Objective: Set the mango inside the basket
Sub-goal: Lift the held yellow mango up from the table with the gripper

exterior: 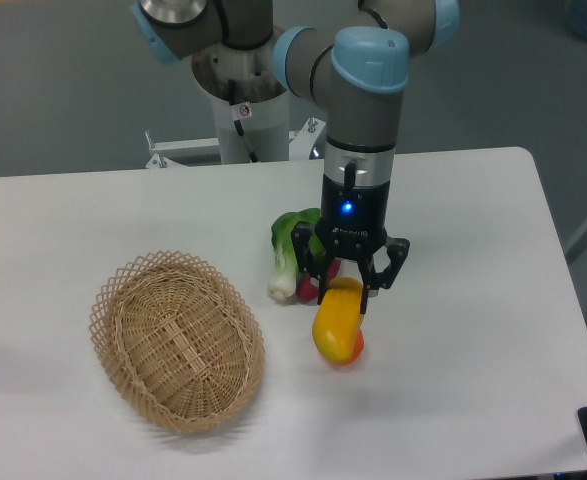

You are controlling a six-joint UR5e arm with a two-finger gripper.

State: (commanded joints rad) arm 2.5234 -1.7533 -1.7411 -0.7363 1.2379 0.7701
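Note:
The mango point(337, 322) is yellow and hangs right of the table's middle, pointing toward the camera. My gripper point(347, 287) comes down at a slant over its far end, with one finger on each side pressed against the fruit. It is shut on the mango, which is well above the table top. The wicker basket point(123, 300) stands apart to the left on the table, with nothing in it.
A green leafy vegetable with a white stalk point(289, 250) lies just left of the gripper. A small red item point(307, 290) sits by the left finger, partly hidden. The table's right edge point(563, 300) is well off to the right.

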